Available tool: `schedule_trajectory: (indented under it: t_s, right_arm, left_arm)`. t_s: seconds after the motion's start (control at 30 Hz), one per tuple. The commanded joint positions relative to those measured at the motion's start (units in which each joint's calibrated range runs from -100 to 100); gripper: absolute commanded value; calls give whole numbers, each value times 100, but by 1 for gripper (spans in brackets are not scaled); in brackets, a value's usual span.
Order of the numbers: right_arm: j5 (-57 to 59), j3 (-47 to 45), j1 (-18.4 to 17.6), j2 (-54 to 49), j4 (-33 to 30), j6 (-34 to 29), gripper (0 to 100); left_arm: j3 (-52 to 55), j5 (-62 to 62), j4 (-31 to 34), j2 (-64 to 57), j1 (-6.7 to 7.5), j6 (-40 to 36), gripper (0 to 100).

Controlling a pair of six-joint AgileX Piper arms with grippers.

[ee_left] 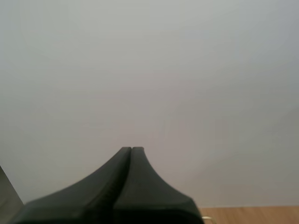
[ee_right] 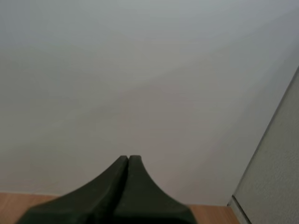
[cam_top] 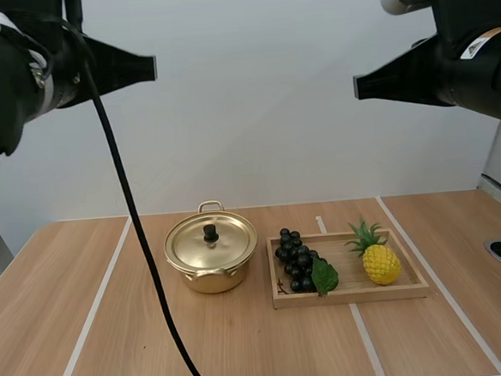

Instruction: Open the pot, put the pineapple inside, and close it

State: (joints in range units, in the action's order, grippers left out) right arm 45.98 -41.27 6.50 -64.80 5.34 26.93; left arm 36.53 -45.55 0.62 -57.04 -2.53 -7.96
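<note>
High above the table (cam_top: 262, 359), left gripper (cam_top: 152, 68) and right gripper (cam_top: 357, 87) hang closed, empty. Risk: small knob (cam_top: 210, 233) of lid (cam_top: 229, 244) could slip the pinch; pineapple (cam_top: 380, 262) could roll off tray (cam_top: 353, 295)

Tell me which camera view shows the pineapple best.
The high view: the pineapple sits in full sight at the right end of the wooden tray, apart from the grapes. The left and right wrist views look out over a strip of table, past the shut left gripper and right gripper.

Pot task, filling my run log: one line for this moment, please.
pot: lid on | pineapple: on tray | left gripper: shut, raised | right gripper: shut, raised
</note>
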Motion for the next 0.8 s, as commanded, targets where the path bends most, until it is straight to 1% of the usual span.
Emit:
schedule_trajectory:
  t_s: [0.0, 0.13, 0.2, 0.27, 0.33, 0.43, 0.5, 0.63, 0.77]
  right_arm:
    - [538, 64, 30, 335, -132, -53, 0]
    - [1112, 64, 30, 762, -142, -53, 0]
    - [1363, 64, 30, 953, -201, -53, 0]
    - [1650, 64, 30, 1157, -243, -53, 0]
    - [1974, 64, 30, 1340, -267, -53, 0]
    - [2329, 64, 30, 1569, -313, -53, 0]
    - [2433, 64, 30, 1681, -402, -53, 0]
    - [2447, 64, 30, 1891, -635, -53, 0]
    - [2399, 64, 30, 2090, -707, -53, 0]
  left_arm:
    - [-29, -193, -127, 405, -14, 247, 0]
    - [-29, -426, -127, 975, -14, 402, 0]
    - [-29, -660, -293, 1245, -14, 748, 0]
    - [-29, -978, -670, 1528, -14, 1268, 0]
    - [-29, -1317, -1201, 1781, -14, 1639, 0]
    - [-29, -1688, -1928, 2083, -14, 1885, 0]
    - [-29, -1967, -2236, 2255, -14, 2117, 0]
    - [-29, -2235, -2420, 2565, -14, 2735, 0]
    - [-29, -2297, -2420, 2873, -14, 2903, 0]
